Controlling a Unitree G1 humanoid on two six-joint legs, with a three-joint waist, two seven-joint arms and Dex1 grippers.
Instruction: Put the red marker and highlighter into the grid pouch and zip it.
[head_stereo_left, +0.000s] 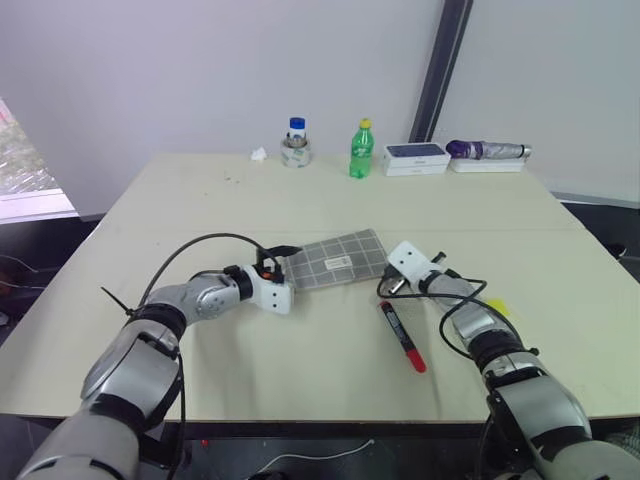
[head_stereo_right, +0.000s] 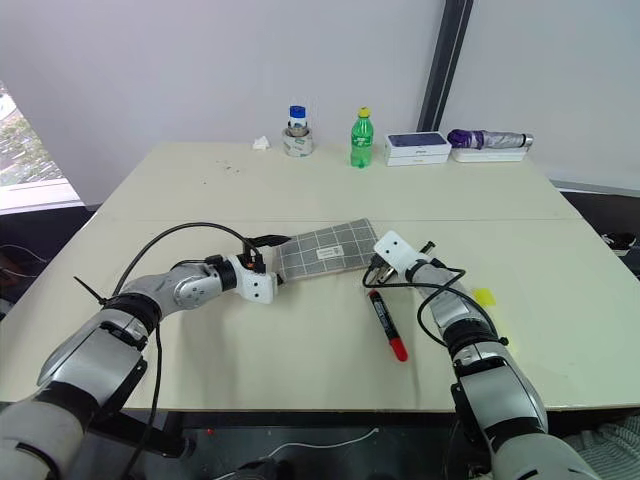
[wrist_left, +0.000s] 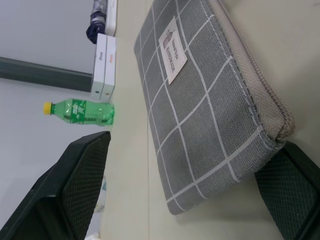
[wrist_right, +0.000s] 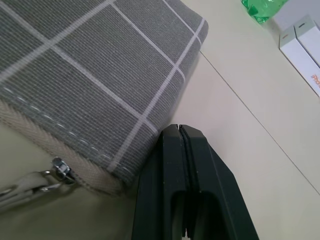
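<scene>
Left eye view, nearest edge: red marker (head_stereo_left: 402, 336) flat on the table (head_stereo_left: 300, 380), just in front of the right gripper (head_stereo_left: 384, 287), untouched; hard, slim, light, likely to roll — best pinched across the black middle.
Right side: highlighter (head_stereo_left: 497, 306) partly hidden behind the right forearm, pale yellow on the tabletop; thicker, easier to pinch across the barrel.
Right gripper: fingers pressed together on nothing, tips at the pouch's near right corner beside the metal zip pull (wrist_right: 55, 169).
Left gripper (wrist_left: 185, 185): fingers spread wide, straddling the pouch's left end, not yet clamped.
Centre: grid pouch (head_stereo_left: 340, 260) flat between both grippers; soft, limp fabric, probably light and prone to sliding — hold one end firm, take the zip by its pull.
Zip: appears closed.
</scene>
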